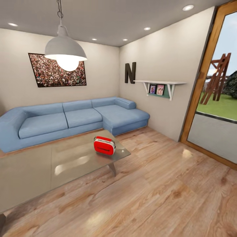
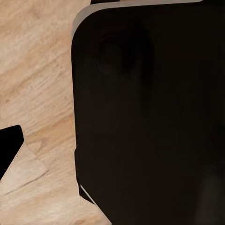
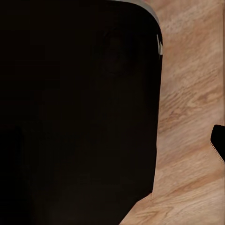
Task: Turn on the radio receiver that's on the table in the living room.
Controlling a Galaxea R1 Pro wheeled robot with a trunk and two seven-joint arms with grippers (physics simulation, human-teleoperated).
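body panel [image 2: 150, 117] — matte black, rounded corners | thin grey edge trim — round recess

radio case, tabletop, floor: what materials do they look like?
Radio receiver: looks like glossy red plastic with white trim; smooth rounded shell with highlights.
Table: grey, smooth, slightly glossy top, possibly glass or lacquer; it mirrors the lamp as a bright patch. Cannot tell which.
Floor: light wood planks, semi-gloss; grain, knots and plank seams show, with soft reflections.
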